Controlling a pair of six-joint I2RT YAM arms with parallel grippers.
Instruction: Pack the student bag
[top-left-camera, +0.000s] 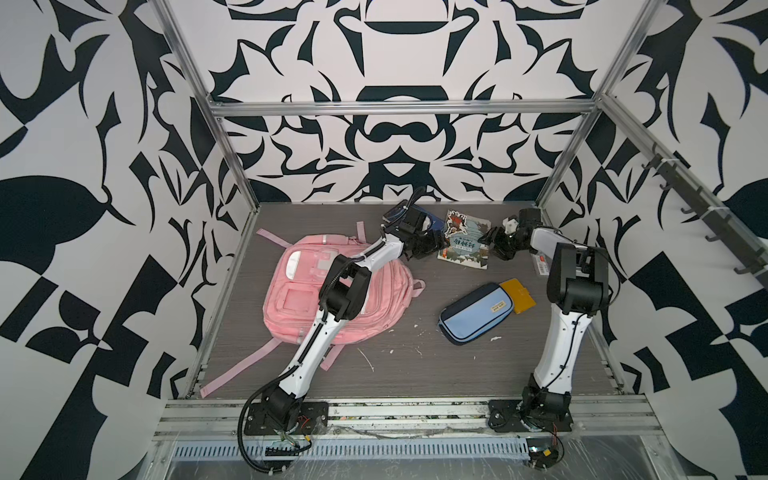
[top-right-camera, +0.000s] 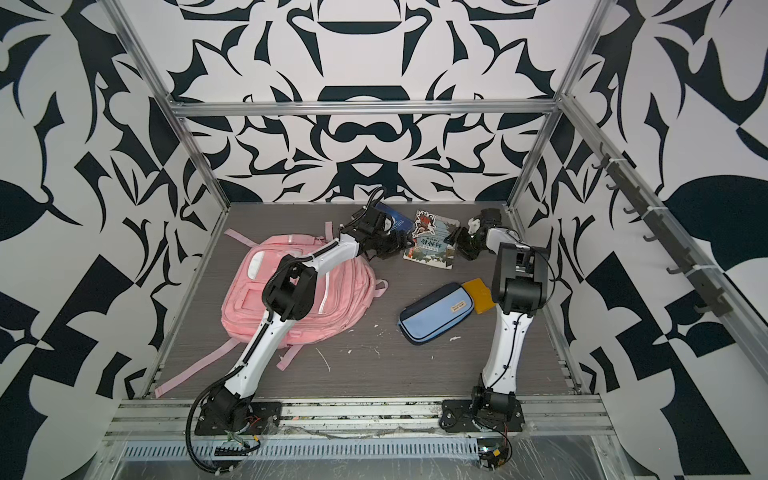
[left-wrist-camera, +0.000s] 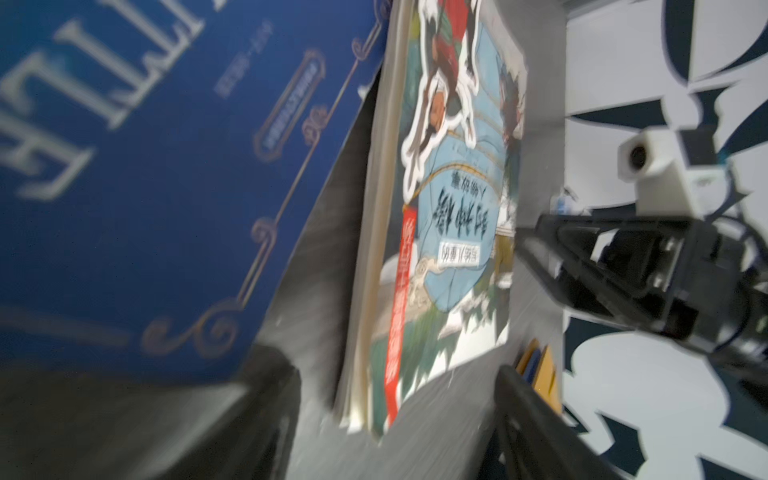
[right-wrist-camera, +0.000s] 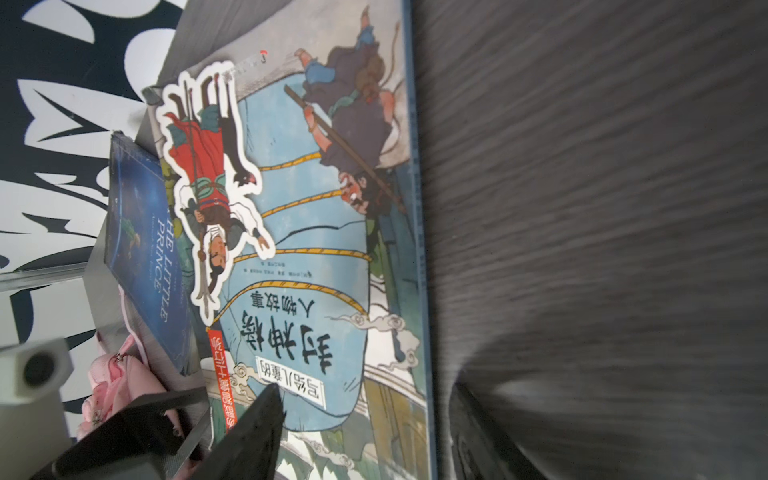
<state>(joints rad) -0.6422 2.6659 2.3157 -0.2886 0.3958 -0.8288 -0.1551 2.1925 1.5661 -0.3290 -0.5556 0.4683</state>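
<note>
Nearest the camera, the left arm (top-left-camera: 309, 347) and right arm (top-left-camera: 557, 345) rise from black bases on the front rail and reach toward the far side of the grey wood-grain table (top-left-camera: 415, 374). The left arm's bent elbow hangs over the large pink fabric student bag (top-left-camera: 291, 303), which lies flat on the table's left.

The left gripper (top-left-camera: 419, 249) and right gripper (top-left-camera: 492, 243) face each other across a thin illustrated paperback book (top-left-camera: 463, 247). Both have their jaws apart. The left jaws flank the paperback's end. The right gripper has one finger over the cover and one over bare table.

A dark blue book with gilt lettering (left-wrist-camera: 145, 187) lies just beside the paperback.
</note>
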